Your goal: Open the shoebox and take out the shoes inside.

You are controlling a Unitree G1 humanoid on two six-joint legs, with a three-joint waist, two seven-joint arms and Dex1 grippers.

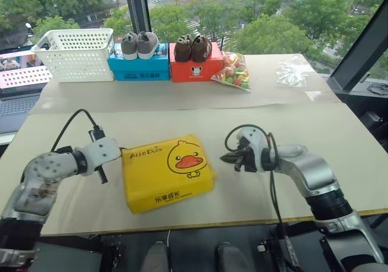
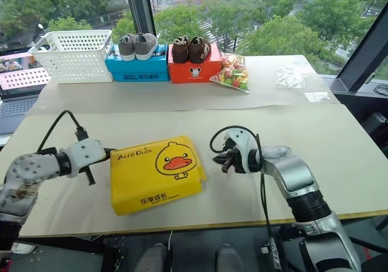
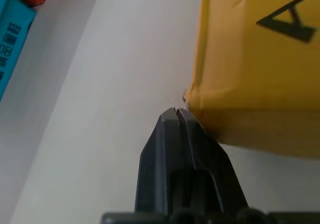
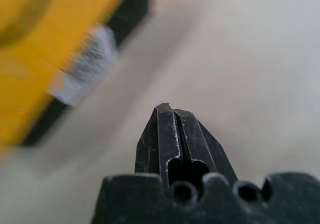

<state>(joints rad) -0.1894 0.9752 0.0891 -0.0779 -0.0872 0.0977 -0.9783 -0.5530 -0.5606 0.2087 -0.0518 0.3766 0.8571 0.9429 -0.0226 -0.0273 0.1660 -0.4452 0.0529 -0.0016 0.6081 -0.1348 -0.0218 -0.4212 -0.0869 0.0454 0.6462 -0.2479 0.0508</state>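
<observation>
The yellow shoebox (image 1: 167, 172) with the duck face lies closed on the table near the front edge. The shoes are hidden inside it. My left gripper (image 1: 102, 174) is shut and empty just off the box's left side; in the left wrist view its fingertips (image 3: 175, 112) sit beside a corner of the shoebox (image 3: 250, 59), and I cannot tell whether they touch it. My right gripper (image 1: 230, 159) is shut and empty a short way off the box's right side, pointing towards it. In the right wrist view its shut fingers (image 4: 170, 115) stand apart from the shoebox (image 4: 30, 59).
Along the back stand a white basket (image 1: 76, 54), a blue box (image 1: 138, 69) bearing grey shoes (image 1: 139, 44), and an orange-red box (image 1: 195, 71) bearing brown shoes (image 1: 193, 48). A bag of sweets (image 1: 233, 71) and clear plastic (image 1: 295, 72) lie to their right. A laptop (image 1: 18, 96) sits far left.
</observation>
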